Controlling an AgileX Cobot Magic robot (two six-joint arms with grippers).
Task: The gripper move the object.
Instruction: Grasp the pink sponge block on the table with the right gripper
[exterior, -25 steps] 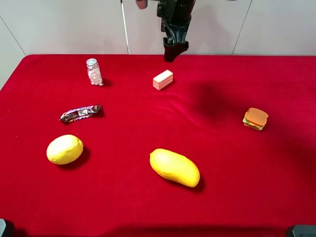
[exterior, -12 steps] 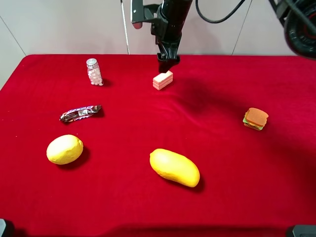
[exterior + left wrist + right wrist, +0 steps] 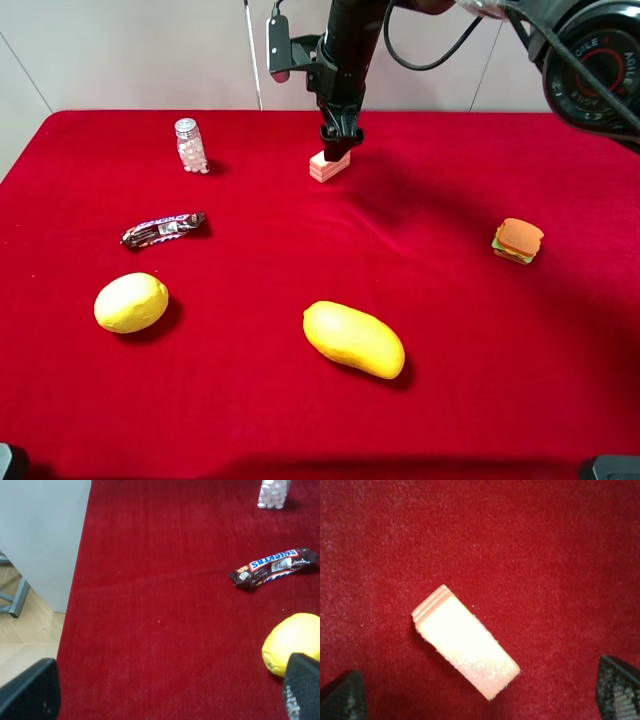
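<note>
Right end effector (image 3: 337, 145) is open, fingers spread wide to either side of the object (image 3: 465, 642), gripping nothing. The object lies flat on the red surface (image 3: 450, 330), near the middle of the far edge. Small bottle (image 3: 189, 146) stands to its left; mango (image 3: 353, 339) lies well apart, nearer the camera. Left end effector (image 3: 165, 695) is also open.
</note>
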